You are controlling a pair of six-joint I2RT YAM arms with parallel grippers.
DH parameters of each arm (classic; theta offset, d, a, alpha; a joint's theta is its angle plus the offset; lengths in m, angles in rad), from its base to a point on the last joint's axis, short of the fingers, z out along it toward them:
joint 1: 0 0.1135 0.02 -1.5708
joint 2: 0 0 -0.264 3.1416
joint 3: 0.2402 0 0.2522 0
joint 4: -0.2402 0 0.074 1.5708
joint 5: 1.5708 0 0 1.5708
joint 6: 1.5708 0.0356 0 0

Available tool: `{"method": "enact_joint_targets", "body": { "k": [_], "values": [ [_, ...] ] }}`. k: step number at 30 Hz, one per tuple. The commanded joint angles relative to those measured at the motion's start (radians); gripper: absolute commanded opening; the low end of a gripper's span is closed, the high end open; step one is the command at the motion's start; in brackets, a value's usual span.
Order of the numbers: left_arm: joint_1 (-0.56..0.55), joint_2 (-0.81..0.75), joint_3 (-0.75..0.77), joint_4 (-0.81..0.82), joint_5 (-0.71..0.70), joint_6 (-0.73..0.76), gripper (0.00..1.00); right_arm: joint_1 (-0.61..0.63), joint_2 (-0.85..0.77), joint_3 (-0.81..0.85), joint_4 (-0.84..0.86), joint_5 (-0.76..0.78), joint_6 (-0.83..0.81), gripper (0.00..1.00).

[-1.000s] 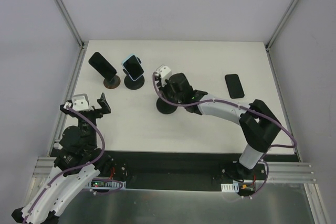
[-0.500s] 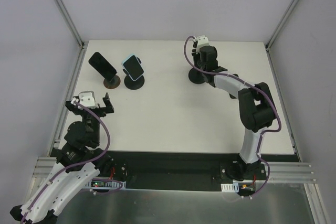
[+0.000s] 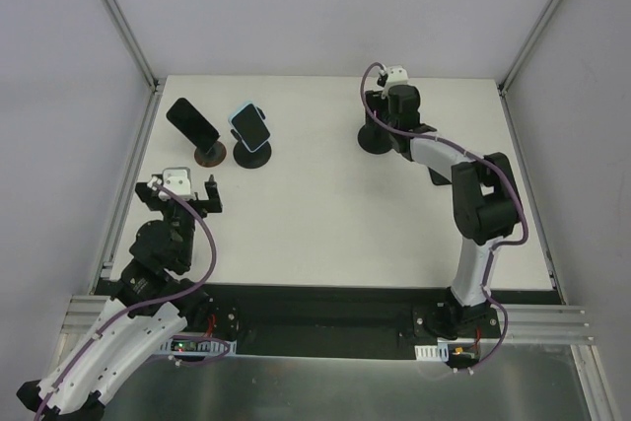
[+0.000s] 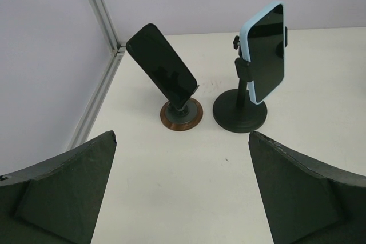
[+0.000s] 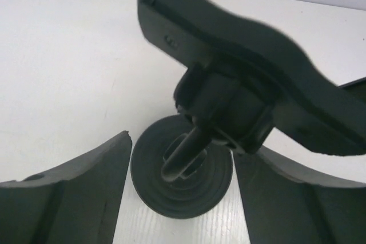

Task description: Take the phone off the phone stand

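Your right gripper point(image 5: 183, 154) is at the upper centre-right of the overhead view. Its jaws stand apart, one on each side of an empty phone stand point(image 5: 246, 84). The right wrist view shows the stand's black cradle filling the upper right of the frame and its round base point(image 5: 182, 178) flat on the white table point(image 3: 325, 224). There is a sliver of table between the base and the left finger point(image 5: 68, 190), so I judge nothing is being pinched there and the stand is standing on its own.

The work left for you is at the upper left of the overhead view. A black phone point(image 4: 162, 66) leans back on a brown-based stand point(image 4: 182, 115). Just beside it, a blue-cased phone point(image 4: 266, 50) is clamped nearly upright in a black stand point(image 4: 240, 115).

Your left gripper point(image 4: 182, 141) is spread wide with nothing in it. It faces both phones from the near side, and its camera frames the pair between the fingers. That looks like a line-up for an approach, though I can't tell which phone it is aimed at.
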Motion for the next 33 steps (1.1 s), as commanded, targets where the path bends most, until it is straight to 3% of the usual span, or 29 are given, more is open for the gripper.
{"method": "enact_joint_targets", "body": {
  "k": [1, 2, 5, 9, 16, 20, 27, 31, 33],
  "values": [
    [0.012, 0.022, 0.006, 0.019, 0.063, -0.027, 0.99, 0.002, -0.138, -0.025, 0.001, -0.042, 0.019, 0.81],
    [0.012, 0.028, 0.007, 0.019, 0.073, -0.043, 0.99, 0.002, -0.158, -0.037, -0.008, -0.046, 0.022, 0.9],
    [0.012, 0.074, 0.024, 0.019, 0.133, -0.078, 0.99, 0.002, -0.235, -0.056, -0.063, -0.05, 0.041, 1.0],
    [0.013, 0.172, 0.061, 0.019, 0.181, -0.109, 0.99, 0.004, -0.362, -0.128, -0.165, -0.043, 0.081, 0.96],
    [0.055, 0.384, 0.165, 0.019, 0.282, -0.127, 0.99, 0.004, -0.725, -0.348, -0.286, -0.08, 0.148, 0.96],
    [0.179, 0.488, 0.251, -0.004, 0.412, -0.171, 0.99, 0.007, -0.902, -0.488, -0.291, -0.1, 0.196, 0.96],
    [0.464, 0.693, 0.389, -0.012, 0.802, -0.288, 0.99, 0.016, -1.136, -0.649, -0.315, -0.148, 0.205, 0.96],
    [0.555, 0.838, 0.483, -0.011, 1.021, -0.321, 0.99, 0.015, -1.22, -0.703, -0.323, -0.16, 0.187, 0.96],
    [0.566, 0.917, 0.536, -0.011, 1.055, -0.308, 0.99, 0.015, -1.234, -0.716, -0.33, -0.162, 0.177, 0.96]
  ]
}}
